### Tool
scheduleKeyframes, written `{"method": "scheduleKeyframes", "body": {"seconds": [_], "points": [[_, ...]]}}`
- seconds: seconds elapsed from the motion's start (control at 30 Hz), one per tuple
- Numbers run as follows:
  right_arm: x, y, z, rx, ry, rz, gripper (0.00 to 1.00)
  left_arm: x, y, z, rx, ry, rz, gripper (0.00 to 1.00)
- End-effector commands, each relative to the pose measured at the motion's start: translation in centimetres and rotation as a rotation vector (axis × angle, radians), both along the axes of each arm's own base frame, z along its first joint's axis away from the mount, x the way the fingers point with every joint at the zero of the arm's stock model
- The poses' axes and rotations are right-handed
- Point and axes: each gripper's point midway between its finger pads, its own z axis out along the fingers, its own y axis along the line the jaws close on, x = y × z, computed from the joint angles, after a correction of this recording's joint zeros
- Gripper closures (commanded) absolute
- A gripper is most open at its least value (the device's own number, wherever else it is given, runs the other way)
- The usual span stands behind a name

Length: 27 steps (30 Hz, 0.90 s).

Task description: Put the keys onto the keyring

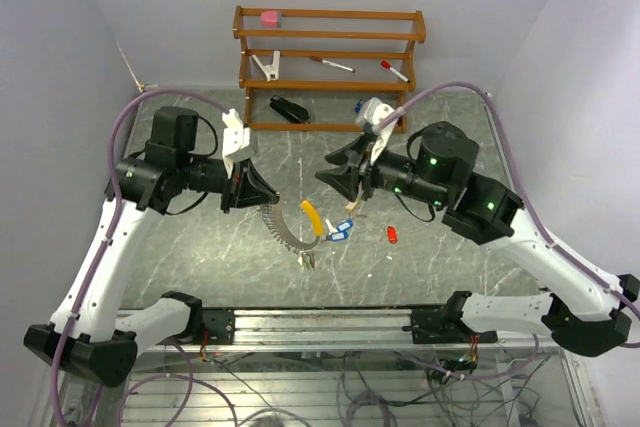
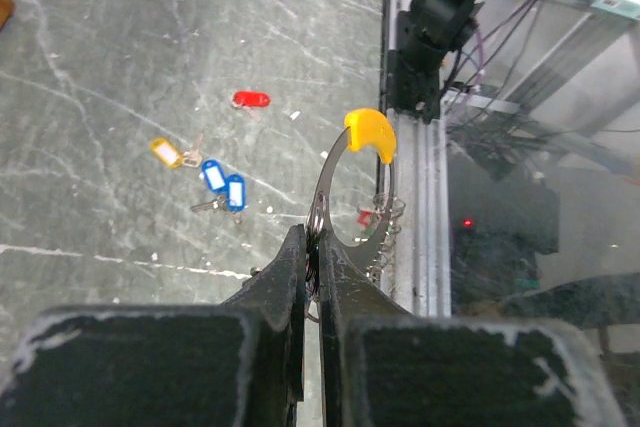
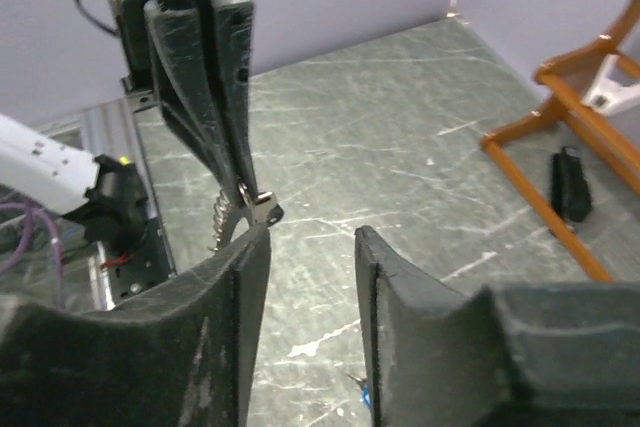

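My left gripper (image 1: 268, 192) is shut on the keyring (image 1: 283, 231), a thin silvery loop that hangs below the fingers and curves toward the table front. In the left wrist view the keyring (image 2: 325, 197) leaves the closed fingertips, with a yellow piece (image 2: 370, 134) at its far end and a small red tag (image 2: 367, 218) on it. Loose keys lie on the table: two blue tags (image 2: 224, 184), a yellow tag (image 2: 166, 152) and a red tag (image 2: 250, 99). My right gripper (image 1: 322, 169) is open and empty, facing the left gripper (image 3: 210, 77) with its tips (image 3: 310, 237) close to the ring's clasp (image 3: 258, 205).
A wooden rack (image 1: 330, 67) stands at the back with marker pens (image 1: 331, 64), a white clip (image 1: 268, 65) and a pink item (image 1: 270, 18). A black stapler (image 1: 288, 109) lies behind its lowest front bar. The metal rail (image 1: 320, 322) runs along the near edge.
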Motion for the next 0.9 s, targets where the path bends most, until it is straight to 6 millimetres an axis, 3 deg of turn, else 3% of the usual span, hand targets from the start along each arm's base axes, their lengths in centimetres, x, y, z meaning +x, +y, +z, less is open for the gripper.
{"method": "scheduleKeyframes", "body": {"seconds": [0.0,0.13,0.57,0.87], "points": [[-1.2,3.0,-1.5,-0.073,-0.023,0.189,0.63,-2.5,-0.4,1.7,-0.028,0.049,-0.133,0.93],[-1.6,4.7,-3.1,-0.115,0.025,0.267,0.65,-2.2,-0.5,1.8,-0.014,0.046,-0.118,0.93],[-2.7,6.2,-3.4,-0.054,0.081,0.345,0.68,-1.4,-0.7,1.1,0.006,0.072,-0.099,0.93],[-2.8,7.0,-4.4,-0.048,0.100,0.361,0.68,-1.3,-0.9,1.8,-0.008,0.072,-0.098,0.93]]}}
